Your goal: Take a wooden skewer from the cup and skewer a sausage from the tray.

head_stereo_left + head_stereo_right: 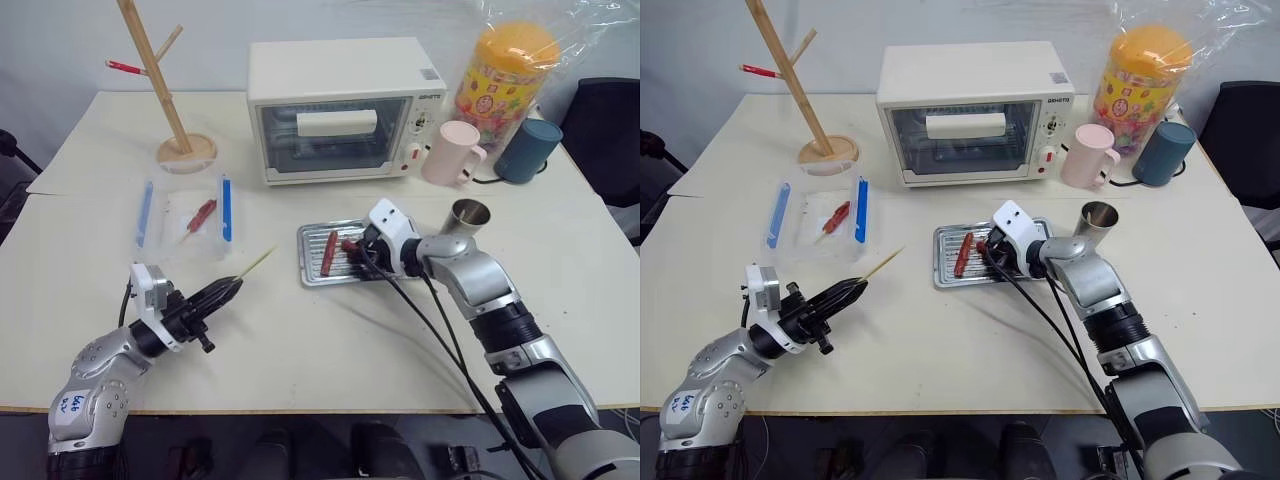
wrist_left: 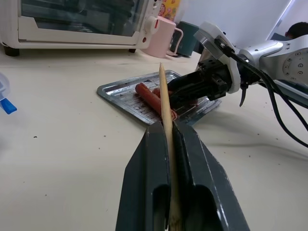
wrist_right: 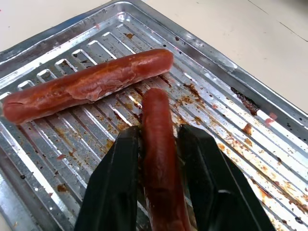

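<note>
My left gripper [image 1: 222, 291] is shut on the wooden skewer [image 1: 255, 263], whose pointed end aims toward the tray [image 1: 312, 272]. In the left wrist view the skewer [image 2: 166, 106] runs up between the closed fingers [image 2: 144, 168]. My right gripper [image 3: 156, 144] rests in the silver tray [image 3: 250, 154], its two black fingers [image 3: 120, 168] pressed on either side of a reddish-brown sausage [image 3: 156, 120]. A second sausage [image 3: 86, 84] lies across the ribs beyond it. The steel cup [image 1: 468, 214] stands right of the tray.
A white toaster oven [image 1: 345, 110] sits behind the tray, with a pink mug [image 1: 452, 152], a teal mug [image 1: 530, 150] and a yellow bagged canister [image 1: 505, 70] to its right. A clear blue-edged container [image 1: 185, 220] and a wooden branched stand [image 1: 165, 90] are at the left.
</note>
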Action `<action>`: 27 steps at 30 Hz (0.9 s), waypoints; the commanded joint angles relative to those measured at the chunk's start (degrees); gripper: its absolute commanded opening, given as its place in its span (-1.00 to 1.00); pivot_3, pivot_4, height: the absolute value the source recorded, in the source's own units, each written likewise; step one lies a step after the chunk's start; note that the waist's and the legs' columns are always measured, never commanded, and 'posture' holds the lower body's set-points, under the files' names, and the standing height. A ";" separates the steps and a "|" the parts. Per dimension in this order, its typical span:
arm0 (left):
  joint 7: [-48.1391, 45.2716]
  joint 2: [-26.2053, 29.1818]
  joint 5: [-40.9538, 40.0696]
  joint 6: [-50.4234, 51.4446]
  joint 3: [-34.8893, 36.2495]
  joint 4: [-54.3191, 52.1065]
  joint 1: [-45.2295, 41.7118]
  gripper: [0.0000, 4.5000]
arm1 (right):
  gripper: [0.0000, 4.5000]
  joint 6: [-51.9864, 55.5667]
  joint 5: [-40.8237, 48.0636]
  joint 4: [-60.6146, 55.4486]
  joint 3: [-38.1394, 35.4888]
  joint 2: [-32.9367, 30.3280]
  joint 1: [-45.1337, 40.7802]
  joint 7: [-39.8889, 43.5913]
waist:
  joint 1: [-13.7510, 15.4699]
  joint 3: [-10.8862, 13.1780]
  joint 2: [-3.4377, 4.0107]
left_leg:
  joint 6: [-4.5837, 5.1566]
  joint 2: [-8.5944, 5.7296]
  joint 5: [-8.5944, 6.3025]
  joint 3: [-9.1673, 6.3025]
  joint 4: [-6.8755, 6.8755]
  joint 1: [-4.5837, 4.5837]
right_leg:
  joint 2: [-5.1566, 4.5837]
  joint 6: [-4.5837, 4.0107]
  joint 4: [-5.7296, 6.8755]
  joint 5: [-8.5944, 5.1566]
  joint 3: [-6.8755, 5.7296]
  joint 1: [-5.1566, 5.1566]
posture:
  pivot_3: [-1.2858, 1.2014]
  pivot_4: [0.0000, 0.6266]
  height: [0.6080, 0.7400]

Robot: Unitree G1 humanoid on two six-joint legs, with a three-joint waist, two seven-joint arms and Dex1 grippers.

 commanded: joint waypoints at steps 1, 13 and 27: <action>-0.66 -0.06 -0.53 -0.97 0.00 -1.19 -0.41 -1.00 | -0.46 -0.04 -0.63 -1.07 -0.93 0.04 -0.08 0.40 | 0.00 0.00 0.00 | 0.00 0.00 0.00 0.00 0.00 0.00 | 0.00 0.00 0.00 0.00 0.00 0.00 | 0.03 -0.52 1.00; -0.81 0.15 -0.33 -0.82 -0.28 -1.21 -0.70 -1.00 | -0.66 -1.36 -0.23 -1.42 -1.80 -0.06 0.35 1.28 | 0.00 0.00 0.00 | 0.00 0.00 0.00 0.00 -0.01 0.00 | 0.00 0.00 -0.01 0.00 0.00 0.00 | 0.03 -0.52 1.00; -14.84 10.23 5.47 -4.05 -8.21 -0.69 -5.90 -1.00 | -0.66 -10.28 7.33 -22.06 -2.55 -20.28 2.14 30.77 | 0.07 0.02 0.02 | 0.01 0.01 -0.01 -0.01 -0.08 -0.01 | 0.00 0.00 -0.22 0.00 -0.01 0.02 | 0.03 -0.52 1.00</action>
